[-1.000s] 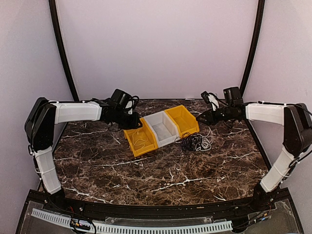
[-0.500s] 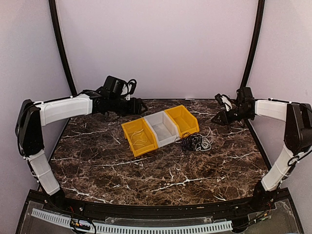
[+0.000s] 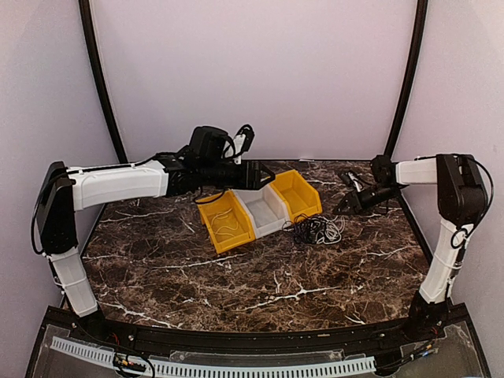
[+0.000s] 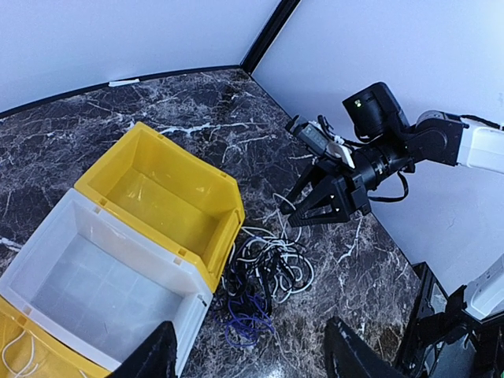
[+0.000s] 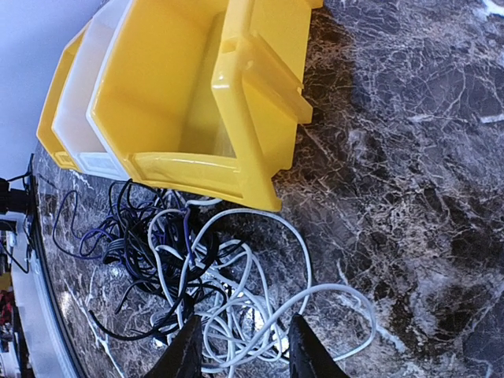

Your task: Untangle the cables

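Open dark brown marble tabletop (image 3: 236, 276) stretches across the near half, behind both grippers. Ahead of them the room tightens, with the pale back wall (image 3: 252, 71) at the far edge and a black curved frame post (image 3: 405, 87) rising beside the right arm. The left gripper (image 4: 252, 358) hangs raised over a row of bins, its fingers spread wide with nothing between them, on a forearm stretched nearly level from the left toward the middle. Below it, slightly to its left, sits a translucent white plastic bin (image 4: 94, 276), with a yellow plastic bin (image 4: 157, 189) just ahead and a second yellow plastic bin (image 3: 224, 220) behind, a thin white cable (image 3: 227, 228) lying loose inside that one. The right gripper (image 4: 298, 211) sits low near the table's right edge, tilted down, jaws apart in a narrow V and gripping nothing, its elbow folded high by the wall. The tangle of thin white and black cables (image 5: 197, 276) lies on the marble just ahead of its fingertips, against the first yellow bin's corner, and ahead of and below the left gripper
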`<state>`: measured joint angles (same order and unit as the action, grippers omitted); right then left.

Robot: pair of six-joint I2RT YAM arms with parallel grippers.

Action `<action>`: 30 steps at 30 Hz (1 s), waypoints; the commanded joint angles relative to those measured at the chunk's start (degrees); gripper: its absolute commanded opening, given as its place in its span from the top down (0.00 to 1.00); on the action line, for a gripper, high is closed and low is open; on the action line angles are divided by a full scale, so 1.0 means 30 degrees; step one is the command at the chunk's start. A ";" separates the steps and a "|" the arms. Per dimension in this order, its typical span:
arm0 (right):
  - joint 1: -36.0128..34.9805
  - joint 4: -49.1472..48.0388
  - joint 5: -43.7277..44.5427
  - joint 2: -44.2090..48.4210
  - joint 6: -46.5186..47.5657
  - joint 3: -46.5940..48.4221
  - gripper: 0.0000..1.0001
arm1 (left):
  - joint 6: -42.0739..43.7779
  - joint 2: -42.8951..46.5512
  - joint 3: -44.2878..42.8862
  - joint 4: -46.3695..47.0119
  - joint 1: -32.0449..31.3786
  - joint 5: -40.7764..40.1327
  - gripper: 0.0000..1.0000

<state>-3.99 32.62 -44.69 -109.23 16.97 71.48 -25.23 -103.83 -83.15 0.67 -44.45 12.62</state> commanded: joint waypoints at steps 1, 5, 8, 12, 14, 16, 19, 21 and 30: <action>0.0012 0.0394 -0.1256 -0.0463 -0.0500 0.0886 0.69 | -0.0848 -0.0096 0.0388 0.2027 -0.0020 0.0449 0.38; 0.0011 -0.0119 -0.1736 -0.0283 -0.0874 0.0877 0.84 | -0.0933 -0.0669 0.0237 0.2650 -0.0241 0.0887 0.39; 0.0016 -0.0259 -0.2229 0.0303 -0.0821 0.0721 1.00 | -0.0906 -0.1247 0.0069 0.3475 -0.0382 0.1228 0.39; -0.0064 0.0272 -0.3349 0.1969 -0.0182 0.0135 1.00 | -0.0556 -0.2498 -0.0116 0.5608 -0.0979 0.1497 0.38; -0.0187 0.0824 -0.4013 0.2845 0.0409 -0.0175 1.00 | 0.0179 -0.3009 0.0128 0.6967 -0.1624 0.0721 0.35; -0.0413 0.1404 -0.4593 0.3707 0.1016 -0.0517 1.00 | 0.1406 -0.3538 0.0649 0.8729 -0.2415 -0.0079 0.29; -0.0796 0.1880 -0.5122 0.4866 0.1537 -0.1095 1.00 | 0.2674 -0.4463 0.0529 1.0651 -0.3311 -0.0452 0.24; -0.1159 0.2077 -0.5393 0.5456 0.1762 -0.1393 1.00 | 0.2926 -0.5459 -0.0096 1.1226 -0.3501 -0.0420 0.23; -0.1979 0.2882 -0.6145 0.6586 0.2130 -0.1233 1.00 | 0.3529 -1.0492 -0.4352 1.3017 -0.3907 -0.0509 0.27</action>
<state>-9.47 38.98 -60.45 -91.48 21.85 67.24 -16.91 -131.76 -90.96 35.53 -56.10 12.51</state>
